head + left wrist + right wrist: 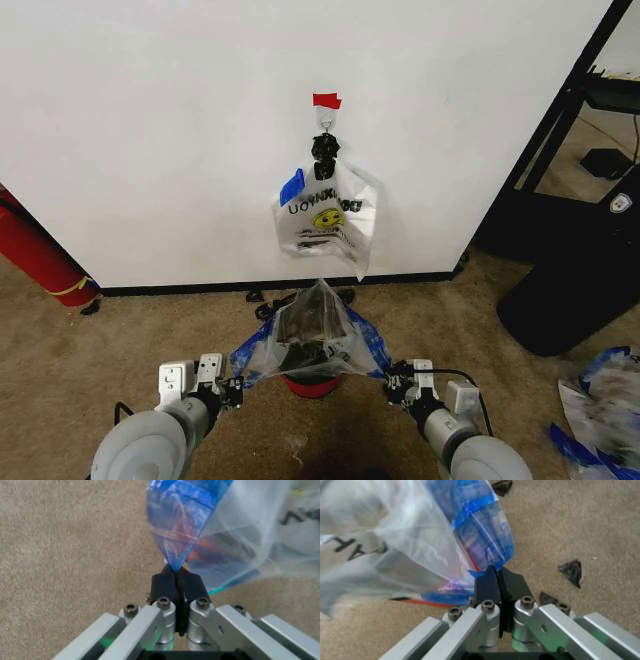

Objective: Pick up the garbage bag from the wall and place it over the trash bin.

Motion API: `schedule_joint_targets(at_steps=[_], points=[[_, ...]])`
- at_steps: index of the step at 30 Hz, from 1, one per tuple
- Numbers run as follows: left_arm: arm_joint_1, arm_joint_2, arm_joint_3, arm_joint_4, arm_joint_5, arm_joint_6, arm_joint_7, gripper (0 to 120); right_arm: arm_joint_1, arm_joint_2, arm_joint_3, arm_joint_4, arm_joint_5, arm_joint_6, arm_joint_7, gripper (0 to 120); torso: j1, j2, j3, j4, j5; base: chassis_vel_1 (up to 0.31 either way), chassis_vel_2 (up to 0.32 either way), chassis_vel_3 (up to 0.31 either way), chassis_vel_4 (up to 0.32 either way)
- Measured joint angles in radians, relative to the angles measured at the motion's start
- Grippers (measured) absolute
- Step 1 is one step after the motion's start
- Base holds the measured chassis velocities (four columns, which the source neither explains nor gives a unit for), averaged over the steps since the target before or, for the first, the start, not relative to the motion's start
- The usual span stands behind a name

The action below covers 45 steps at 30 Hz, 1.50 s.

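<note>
The garbage bag (312, 338), clear film with blue strips on its rim, is stretched wide between my two grippers just below the wall (150, 130). It hangs over the trash bin (312, 387), whose black body shows through the film and whose red base shows under it. My left gripper (236, 385) is shut on the bag's blue rim (177, 536). My right gripper (393, 380) is shut on the opposite blue rim (485, 543). In the wrist views the left gripper (175, 572) and the right gripper (496, 571) both pinch the film at their fingertips.
A white smiley-face bag (326, 215) hangs from a red-taped hook (326, 101) on the wall above the bin. A red cylinder (35, 255) leans at the left. Black furniture (575, 270) stands at the right, with loose plastic (605, 405) on the carpet. Black scraps (571, 572) lie nearby.
</note>
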<state>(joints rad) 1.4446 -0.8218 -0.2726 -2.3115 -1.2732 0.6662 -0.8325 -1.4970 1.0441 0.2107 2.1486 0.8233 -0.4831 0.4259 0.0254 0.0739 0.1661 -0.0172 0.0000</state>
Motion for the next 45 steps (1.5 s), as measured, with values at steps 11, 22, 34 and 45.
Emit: schedule_joint_targets(at_steps=[11, 22, 34, 45], points=[[-0.057, -0.03, 0.069, 0.107, 0.069, -0.008, 0.015, 0, 0.076, 0.057, -0.012, -0.077, 0.006, -0.035, 0.015, 0, 0.0, 0.0, 0.0, 0.0, -0.0001, 0.0, 0.0, 0.0, 0.0], [-0.103, -0.047, 0.175, 0.178, 0.166, -0.055, 0.025, 0, 0.127, 0.082, -0.021, -0.15, 0.016, -0.055, 0.047, 0, 0.0, 0.0, 0.0, 0.0, 0.0, 0.0, 0.0, 0.0, 0.0], [-0.145, -0.095, 0.244, 0.258, 0.289, -0.153, 0.079, 0, 0.195, 0.127, -0.028, -0.224, 0.011, -0.027, 0.052, 0, 0.0, 0.0, 0.0, 0.0001, -0.0001, 0.0, 0.0, 0.0, 0.0], [-0.168, -0.137, 0.28, 0.299, 0.364, -0.239, 0.092, 0, 0.223, 0.176, -0.047, -0.292, -0.064, 0.029, 0.039, 0, 0.0, 0.0, 0.0, 0.0, 0.0, 0.0, 0.0, 0.0, 0.0]])
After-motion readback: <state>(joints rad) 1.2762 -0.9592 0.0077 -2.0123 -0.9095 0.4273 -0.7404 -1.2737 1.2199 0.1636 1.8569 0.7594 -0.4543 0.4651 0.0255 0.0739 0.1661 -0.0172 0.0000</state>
